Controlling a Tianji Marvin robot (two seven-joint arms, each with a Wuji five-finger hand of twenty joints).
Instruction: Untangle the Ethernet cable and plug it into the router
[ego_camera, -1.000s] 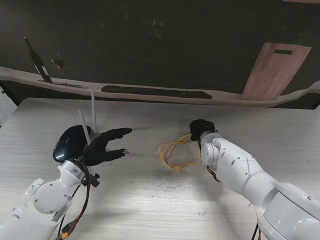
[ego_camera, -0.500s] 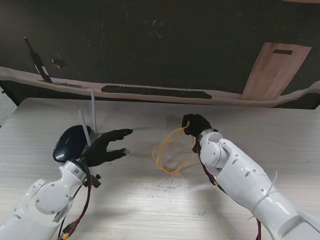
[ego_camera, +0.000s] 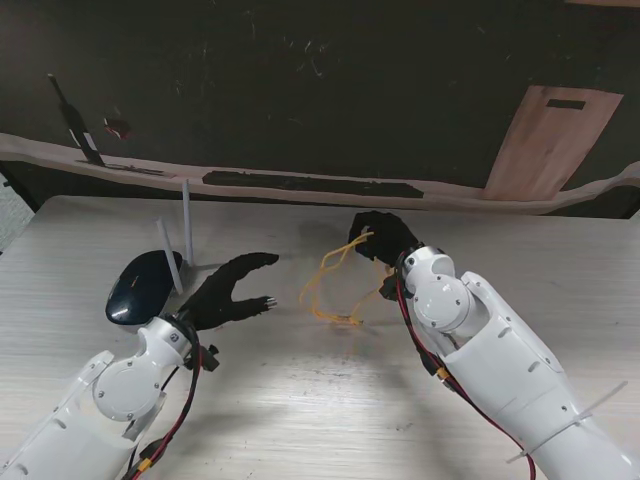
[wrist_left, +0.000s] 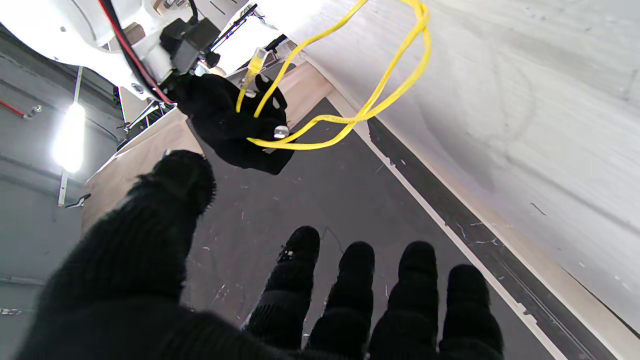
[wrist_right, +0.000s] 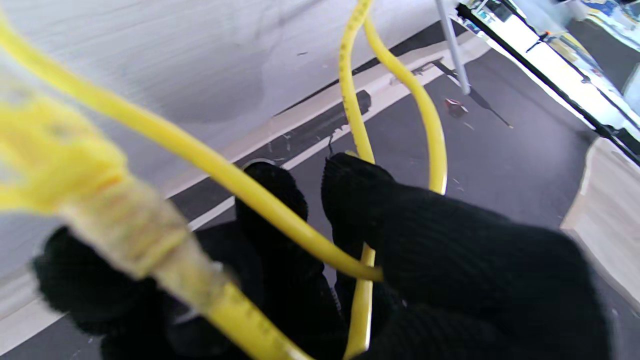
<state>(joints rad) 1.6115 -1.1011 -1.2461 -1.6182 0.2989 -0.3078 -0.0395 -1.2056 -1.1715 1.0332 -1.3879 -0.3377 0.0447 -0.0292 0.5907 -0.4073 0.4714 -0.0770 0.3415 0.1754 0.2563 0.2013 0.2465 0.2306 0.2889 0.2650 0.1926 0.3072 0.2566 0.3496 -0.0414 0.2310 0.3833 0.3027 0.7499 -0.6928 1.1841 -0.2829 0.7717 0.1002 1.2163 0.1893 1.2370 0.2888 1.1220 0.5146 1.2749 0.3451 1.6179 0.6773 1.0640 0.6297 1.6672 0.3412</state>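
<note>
A thin yellow Ethernet cable (ego_camera: 328, 285) hangs in tangled loops from my right hand (ego_camera: 385, 240), which is shut on it above the middle of the table; its lowest loop hangs clear of the tabletop. In the right wrist view the cable (wrist_right: 280, 220) runs between my black-gloved fingers (wrist_right: 360, 200), with a blurred plug (wrist_right: 125, 225) close to the camera. The left wrist view shows the same loops (wrist_left: 380, 95) dangling from the right hand (wrist_left: 235, 125). My left hand (ego_camera: 232, 290) is open, fingers spread, left of the cable and apart from it. The black router (ego_camera: 142, 284) with two white antennas (ego_camera: 186, 222) sits behind that hand.
The pale wooden table (ego_camera: 300, 400) ends at its far edge against a dark floor. A wooden board (ego_camera: 550, 140) leans at the far right. A dark strip (ego_camera: 310, 184) lies along the far edge.
My right hand has lifted and moved left and farther from me, raising the cable loops off the table. My left hand has shifted slightly toward the cable.
</note>
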